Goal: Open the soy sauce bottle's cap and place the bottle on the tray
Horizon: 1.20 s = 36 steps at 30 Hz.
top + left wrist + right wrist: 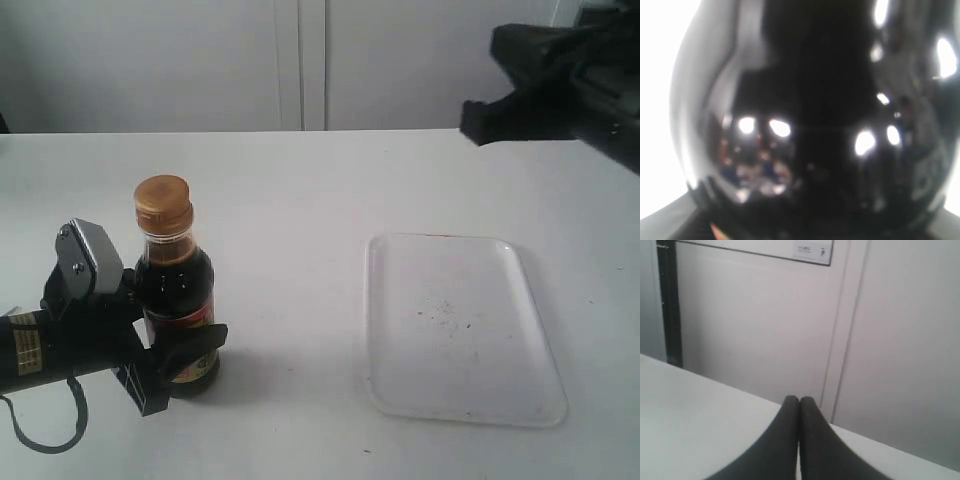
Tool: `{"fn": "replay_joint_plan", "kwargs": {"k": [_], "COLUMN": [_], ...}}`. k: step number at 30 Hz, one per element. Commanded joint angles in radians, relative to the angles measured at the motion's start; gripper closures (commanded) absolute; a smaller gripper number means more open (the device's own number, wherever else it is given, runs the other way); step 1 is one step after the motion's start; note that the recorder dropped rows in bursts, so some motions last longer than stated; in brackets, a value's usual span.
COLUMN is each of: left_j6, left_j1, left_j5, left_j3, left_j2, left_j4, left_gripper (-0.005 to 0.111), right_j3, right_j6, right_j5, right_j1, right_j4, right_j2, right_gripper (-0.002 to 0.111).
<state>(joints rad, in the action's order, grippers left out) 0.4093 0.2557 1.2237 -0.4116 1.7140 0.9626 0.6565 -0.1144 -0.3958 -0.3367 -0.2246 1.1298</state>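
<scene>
The soy sauce bottle stands upright on the white table at the front left, full of dark liquid, its label low on the body. Its golden-brown cap is closed. My left gripper is shut on the bottle's lower body, one black finger in front and the other hidden behind. In the left wrist view the dark glass of the bottle fills the picture and hides the fingers. The white tray lies flat to the right, with nothing on it. My right gripper hangs shut in the air at the upper right.
Bare white table lies between the bottle and the tray. A pale wall with panel seams runs behind the table's far edge. A black cable loops under the left arm at the front edge.
</scene>
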Motion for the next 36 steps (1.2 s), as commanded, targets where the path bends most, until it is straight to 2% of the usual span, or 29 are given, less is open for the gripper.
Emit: {"fn": "replay_joint_plan", "kwargs": {"k": [1,9,19,23,29,36], "left_j6": [0.005,0.005,0.005,0.005,0.005,0.005], "left_j1": [0.006,0.006,0.006,0.006,0.006,0.006], "left_j5": [-0.003,-0.003,-0.003,-0.003,-0.003,-0.003], "left_j3": [0.002,0.002,0.002,0.002,0.002,0.002], "left_j2": [0.002,0.002,0.002,0.002,0.002,0.002], "left_j4": [0.025,0.025,0.029,0.034,0.034,0.041], "left_gripper": [0.107,0.107,0.107,0.107,0.107,0.107], "right_j3": [0.040,0.101,0.150,0.150,0.152,0.242], "right_j6": [0.035,0.149,0.366,0.370,0.372,0.414], "right_j5": [-0.020,-0.056,-0.169,-0.274,-0.338,-0.286], "right_j1": [-0.073,-0.197,-0.259,-0.261,-0.292,-0.343], "right_j4": [-0.015,-0.004,0.027,0.029,0.029,0.032], "right_j2": [0.097,0.265,0.472,0.518,0.572,0.650], "right_gripper": [0.108,0.108,0.108,0.108,0.108,0.108]}}
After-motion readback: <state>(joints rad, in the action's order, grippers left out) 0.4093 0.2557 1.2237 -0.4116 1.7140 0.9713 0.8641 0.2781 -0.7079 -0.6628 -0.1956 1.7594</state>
